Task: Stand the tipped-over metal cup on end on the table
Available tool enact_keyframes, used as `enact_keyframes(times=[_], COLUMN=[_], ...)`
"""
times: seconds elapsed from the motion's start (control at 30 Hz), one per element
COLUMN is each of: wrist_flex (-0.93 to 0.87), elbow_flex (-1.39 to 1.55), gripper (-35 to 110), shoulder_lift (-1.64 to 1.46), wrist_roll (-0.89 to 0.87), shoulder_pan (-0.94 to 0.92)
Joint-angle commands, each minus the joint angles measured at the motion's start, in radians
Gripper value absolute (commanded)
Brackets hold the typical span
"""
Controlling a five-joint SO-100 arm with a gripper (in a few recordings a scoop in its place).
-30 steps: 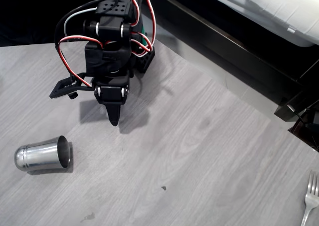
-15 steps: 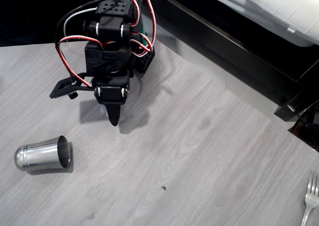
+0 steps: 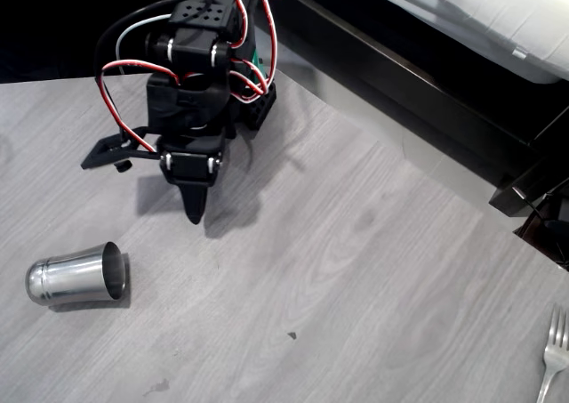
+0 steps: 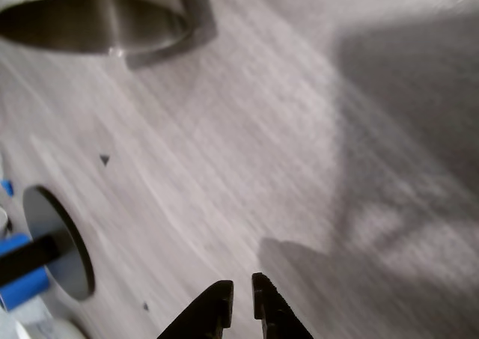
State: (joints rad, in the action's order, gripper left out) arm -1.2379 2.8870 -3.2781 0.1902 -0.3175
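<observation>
I am holding my claw (image 3: 196, 214) nearly pressed together, gripping nothing, its tips pointing down above the table (image 3: 356, 270). The cup (image 3: 76, 274) is lying on its side well apart from me, lower left in the overhead view, mouth facing right.

Even bright light, soft shadows, wrist view blurred

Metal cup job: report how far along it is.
Done: nothing visible yet; the metal cup lies on its side on the table, open mouth toward the right in the overhead view. In hand: the gripper hovers above the table, up and right of the cup, fingers nearly together in the wrist view, holding nothing. Left: reach the cup, grasp it, stand it on end.
</observation>
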Motion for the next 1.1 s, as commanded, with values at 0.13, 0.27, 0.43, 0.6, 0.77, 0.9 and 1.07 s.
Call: enact_keyframes(times=[0.13, 0.27, 0.43, 0.6, 0.77, 0.9, 1.07], wrist_flex=[-0.061, -0.219, -0.382, -0.399, -0.4, -0.403, -0.399], elbow_flex=[-1.204, -1.586, -1.862, -1.862, -1.855, -1.853, -1.853], gripper=[5, 13, 20, 29, 35, 35, 35], shoulder_lift=[1.331, 1.674, 1.94, 2.005, 2.046, 2.097, 2.184], wrist_roll=[0.325, 0.393, 0.489, 0.514, 0.534, 0.537, 0.537], shoulder_pan=[-0.356, -0.44, -0.485, -0.491, -0.474, -0.466, -0.456])
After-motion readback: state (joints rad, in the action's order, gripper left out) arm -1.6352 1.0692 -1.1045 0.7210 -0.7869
